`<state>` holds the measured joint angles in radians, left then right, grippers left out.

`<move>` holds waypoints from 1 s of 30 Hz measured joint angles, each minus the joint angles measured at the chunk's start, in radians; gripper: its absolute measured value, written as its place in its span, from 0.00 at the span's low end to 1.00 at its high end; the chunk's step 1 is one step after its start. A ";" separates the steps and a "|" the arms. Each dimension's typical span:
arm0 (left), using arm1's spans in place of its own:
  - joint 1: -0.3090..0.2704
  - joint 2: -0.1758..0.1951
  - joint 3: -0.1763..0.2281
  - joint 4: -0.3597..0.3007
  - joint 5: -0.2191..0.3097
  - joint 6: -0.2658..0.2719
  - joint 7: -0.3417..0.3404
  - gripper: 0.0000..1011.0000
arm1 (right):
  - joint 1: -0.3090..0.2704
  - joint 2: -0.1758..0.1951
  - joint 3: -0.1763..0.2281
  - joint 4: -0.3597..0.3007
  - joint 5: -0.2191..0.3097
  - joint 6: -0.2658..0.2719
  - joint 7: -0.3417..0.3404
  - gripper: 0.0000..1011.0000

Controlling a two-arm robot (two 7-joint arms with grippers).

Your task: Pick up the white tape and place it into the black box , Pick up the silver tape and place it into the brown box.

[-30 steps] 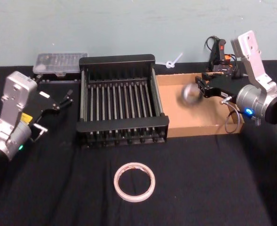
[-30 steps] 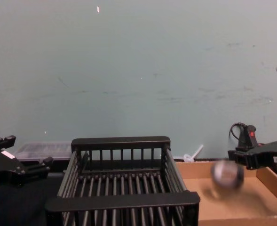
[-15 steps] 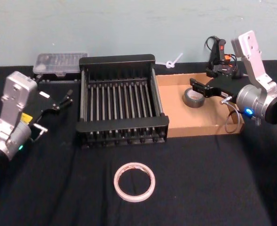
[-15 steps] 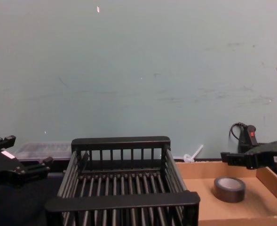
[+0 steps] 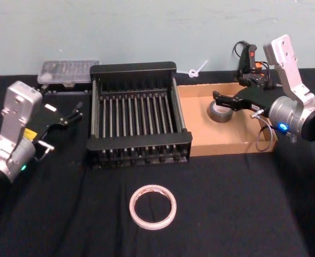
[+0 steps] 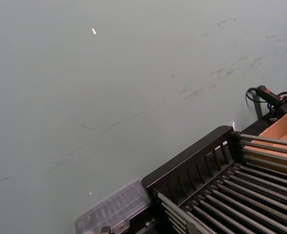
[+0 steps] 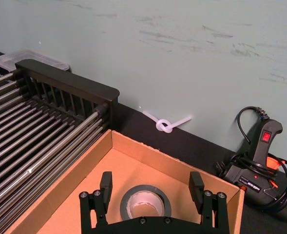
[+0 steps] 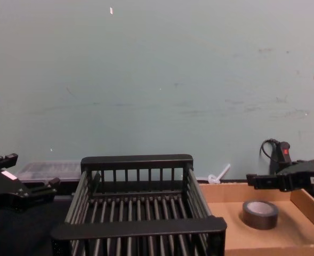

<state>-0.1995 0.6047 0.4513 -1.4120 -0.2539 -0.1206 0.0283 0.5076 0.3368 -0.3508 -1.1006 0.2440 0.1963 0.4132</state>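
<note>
The silver tape (image 5: 220, 111) is lying flat on the floor of the brown box (image 5: 229, 143), in the part of the tray farthest from the robot and well away from the wall it shares with the black box (image 5: 137, 120). The right claw (image 5: 221, 101) is hovering just above that roll with its 2 fingers (image 7: 105, 184) spread wide apart — nothing is sitting between them, and in the right wrist view the roll is lying on the cardboard under the gap, clear of both tips. In the chest view the right claw is hanging above the roll with a gap between them. The black box is sitting in the middle of the desk (image 5: 243, 203), its right side touching the brown box, and its slatted floor is bare. The white tape (image 5: 152, 206) is lying flat on the black cloth of the desk, on the robot's side of the black box and a little toward its right corner, well apart from both claws. The left claw (image 5: 78, 110) is waiting to the left of the black box, near its far left corner, with its fingers wide apart — holding nothing.
</note>
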 joint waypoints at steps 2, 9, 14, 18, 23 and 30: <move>0.000 0.000 0.000 0.000 0.000 0.000 0.000 0.99 | 0.000 0.000 0.000 0.000 0.000 0.000 0.000 0.99; 0.000 0.000 0.000 0.000 0.000 0.000 0.000 0.99 | 0.000 0.000 0.000 0.000 0.000 0.000 0.000 0.99; 0.000 0.000 0.000 0.000 0.000 0.000 0.000 0.99 | -0.023 0.014 0.009 -0.037 0.011 -0.014 0.012 0.99; 0.000 0.000 0.000 0.000 0.000 0.000 0.000 0.99 | -0.052 0.034 0.014 -0.087 0.023 -0.025 0.030 0.99; 0.000 0.000 0.000 0.000 0.000 0.000 0.000 0.99 | -0.114 0.078 0.018 -0.181 0.047 -0.035 0.060 0.99; 0.000 0.000 0.000 0.000 0.000 0.000 0.000 0.99 | -0.219 0.145 0.033 -0.322 0.094 -0.063 0.093 0.99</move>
<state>-0.1995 0.6047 0.4514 -1.4119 -0.2539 -0.1205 0.0283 0.2885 0.4813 -0.3175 -1.4226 0.3376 0.1328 0.5062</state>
